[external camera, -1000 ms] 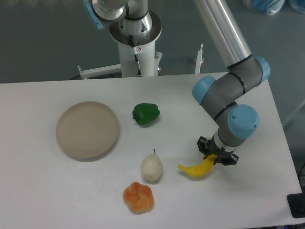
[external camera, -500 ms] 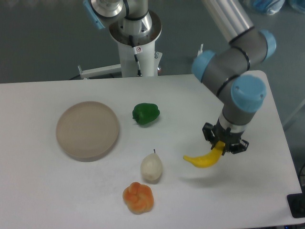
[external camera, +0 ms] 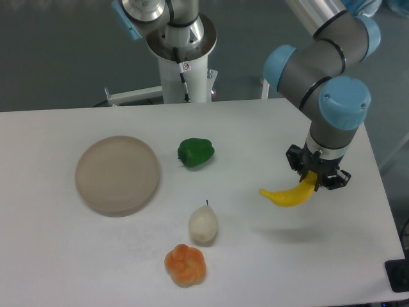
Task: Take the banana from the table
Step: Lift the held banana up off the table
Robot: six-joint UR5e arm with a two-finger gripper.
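The bright yellow curved banana (external camera: pixel 285 196) hangs in the air above the white table (external camera: pixel 77 256), on the right side, with a faint shadow on the tabletop below it. My gripper (external camera: pixel 313 181) is shut on the banana's right end and holds it clear of the surface. The fingers are plainly visible below the blue and grey wrist.
A round beige plate (external camera: pixel 117 173) lies at the left. A green pepper (external camera: pixel 195 152) sits in the middle. A pale pear (external camera: pixel 203 224) and an orange lobed fruit (external camera: pixel 185 265) lie near the front. The robot's base (external camera: pixel 181 51) stands behind the table.
My gripper has risen and moved right with the banana in it. The banana has left the table and now hangs above it.
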